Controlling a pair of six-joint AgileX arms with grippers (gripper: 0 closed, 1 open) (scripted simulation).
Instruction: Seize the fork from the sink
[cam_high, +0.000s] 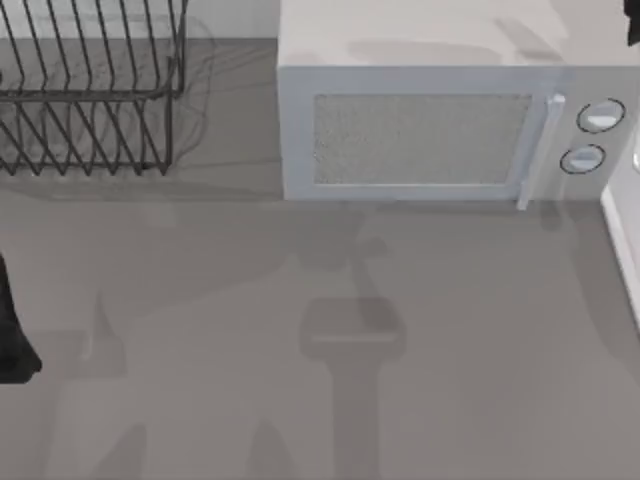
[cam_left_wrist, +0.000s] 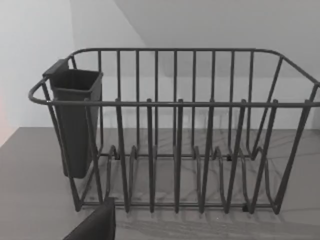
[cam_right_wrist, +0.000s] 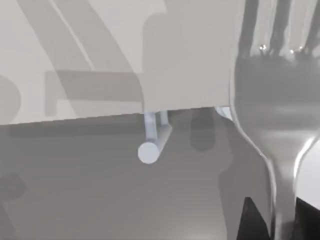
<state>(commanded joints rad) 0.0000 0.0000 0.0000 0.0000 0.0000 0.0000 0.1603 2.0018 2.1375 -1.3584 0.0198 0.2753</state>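
Right hand (cam_right_wrist: 280, 220) grips the fork (cam_right_wrist: 275, 95) above the microwave (cam_high: 420, 130); left arm parked near rack (cam_left_wrist: 175, 150).

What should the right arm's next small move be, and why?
Probably just keep the right gripper shut and lift slightly. The fork stands between its dark fingers, tines up, with the microwave and its handle near, so more clearance seems prudent. The left arm sits parked at the table's left edge.
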